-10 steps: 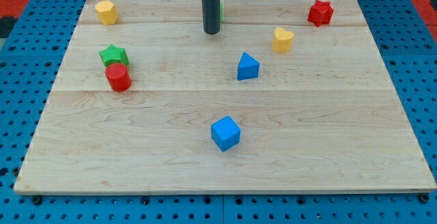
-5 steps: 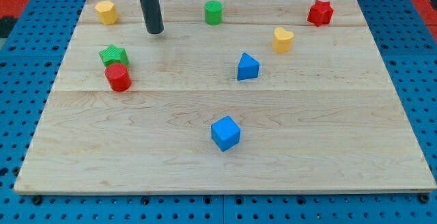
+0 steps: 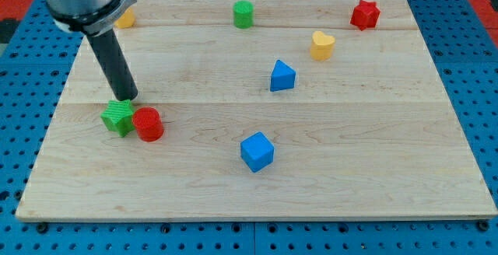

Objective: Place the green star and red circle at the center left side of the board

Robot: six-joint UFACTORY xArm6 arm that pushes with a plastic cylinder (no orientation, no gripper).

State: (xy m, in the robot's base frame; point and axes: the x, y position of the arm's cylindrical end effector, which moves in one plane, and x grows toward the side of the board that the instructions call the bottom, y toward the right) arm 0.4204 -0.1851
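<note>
The green star [image 3: 117, 117] lies at the left of the wooden board [image 3: 350, 154], about mid-height. The red circle [image 3: 148, 124] sits right beside it on its right, touching it. My tip [image 3: 128, 97] stands just above the pair, at the green star's top right edge. The rod rises to the view's top left and hides part of a yellow block [image 3: 126, 17].
A green cylinder [image 3: 243, 13] stands at the top middle. A red star-like block [image 3: 364, 14] is at the top right. A yellow heart [image 3: 321, 45], a blue triangle [image 3: 282, 76] and a blue cube [image 3: 257, 151] lie about the middle.
My tip swept from the top middle to the left and then down. It pushed the green star and red circle toward the view's bottom; the circle now lies right of the star.
</note>
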